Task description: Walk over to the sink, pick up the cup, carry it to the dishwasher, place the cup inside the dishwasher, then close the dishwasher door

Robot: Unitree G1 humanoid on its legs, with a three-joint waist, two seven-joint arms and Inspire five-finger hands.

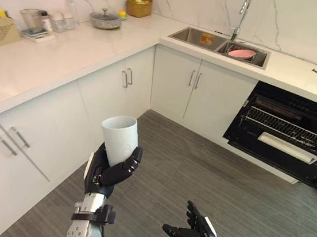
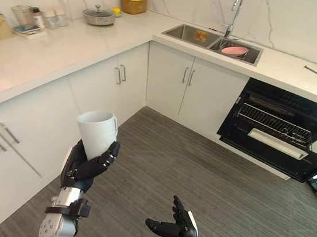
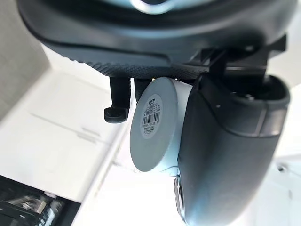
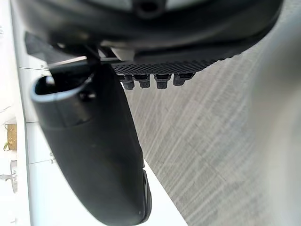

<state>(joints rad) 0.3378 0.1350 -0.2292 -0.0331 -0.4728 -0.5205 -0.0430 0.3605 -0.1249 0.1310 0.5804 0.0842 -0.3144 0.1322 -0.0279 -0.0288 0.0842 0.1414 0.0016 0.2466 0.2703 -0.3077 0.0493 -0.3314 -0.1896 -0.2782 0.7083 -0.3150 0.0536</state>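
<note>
A plain white, slightly tapered cup (image 1: 119, 138) is held upright, mouth upward, in the lower centre-left of the frame, above the grey wood-grain floor (image 1: 198, 169). It is gripped by the dark left hand (image 1: 108, 173), whose fingers are curled round its lower half. A barcode sticker (image 3: 150, 115) is seen on its flat round base. The dark right hand (image 1: 199, 233) is seen at the bottom edge, fingers loosely spread, nothing held. The black dishwasher (image 1: 287, 131) is seen at the right, its door lowered.
</note>
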